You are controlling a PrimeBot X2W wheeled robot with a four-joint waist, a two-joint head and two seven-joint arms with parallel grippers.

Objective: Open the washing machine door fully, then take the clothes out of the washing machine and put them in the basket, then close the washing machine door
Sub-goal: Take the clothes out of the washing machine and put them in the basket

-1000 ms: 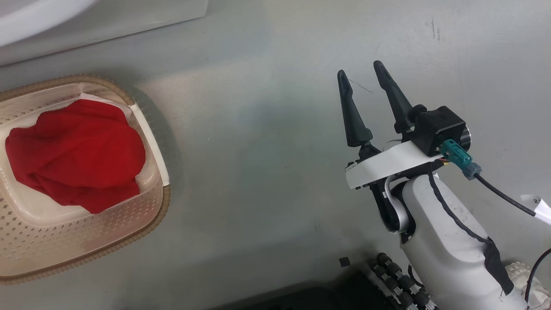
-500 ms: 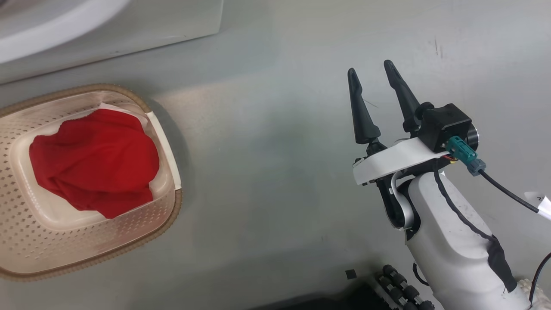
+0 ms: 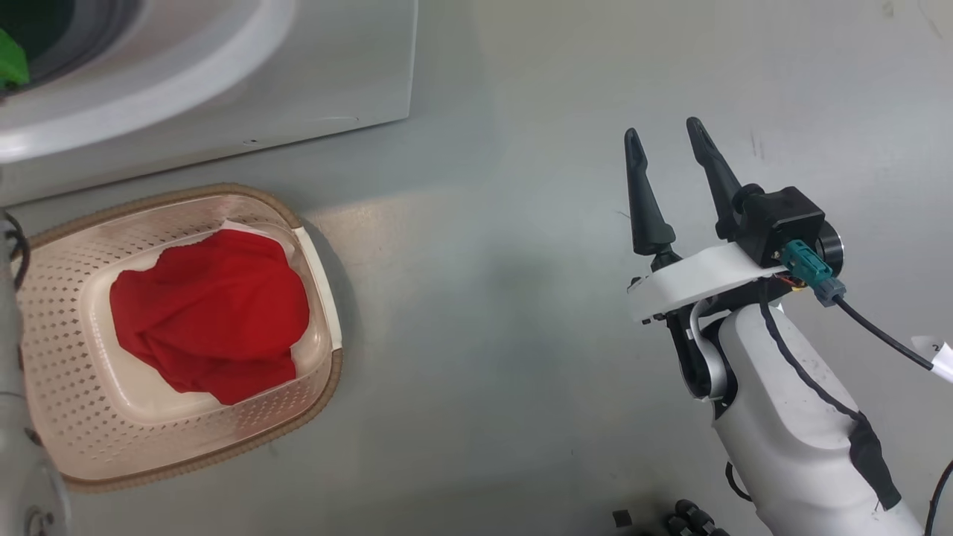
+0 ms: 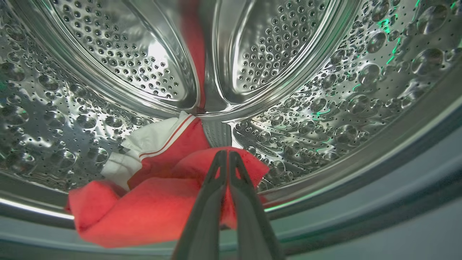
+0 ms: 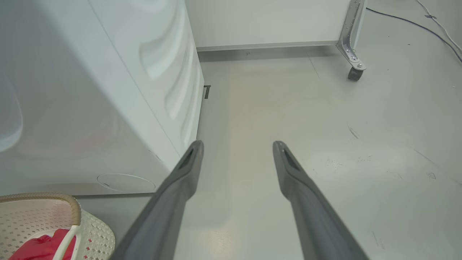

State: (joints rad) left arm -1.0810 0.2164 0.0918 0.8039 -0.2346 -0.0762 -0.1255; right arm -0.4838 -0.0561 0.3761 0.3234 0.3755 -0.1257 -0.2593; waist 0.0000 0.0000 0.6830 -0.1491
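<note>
Inside the steel drum (image 4: 325, 108) of the washing machine (image 3: 298, 82), my left gripper (image 4: 226, 155) is shut, its tips pinching a raised fold of the red clothes (image 4: 155, 209) with white striped trim. That garment lies on the drum's lower lip. Another red garment (image 3: 212, 313) lies in the cream basket (image 3: 327, 387) on the floor in front of the machine. To the right of the basket, my right gripper (image 3: 665, 134) hangs open over bare floor with nothing between its fingers (image 5: 187, 166). The washing machine door is out of view.
The machine's white side panel (image 5: 90, 108) stands left of my right gripper, with the basket's rim (image 5: 43, 196) below it. A metal leg on a caster (image 5: 355, 70) stands at the back right by the wall. A cable (image 5: 433, 25) runs along the floor there.
The head camera has moved, so the basket sits further right and lower and more of the machine's front shows. My right gripper stays open. My left gripper has closed.
</note>
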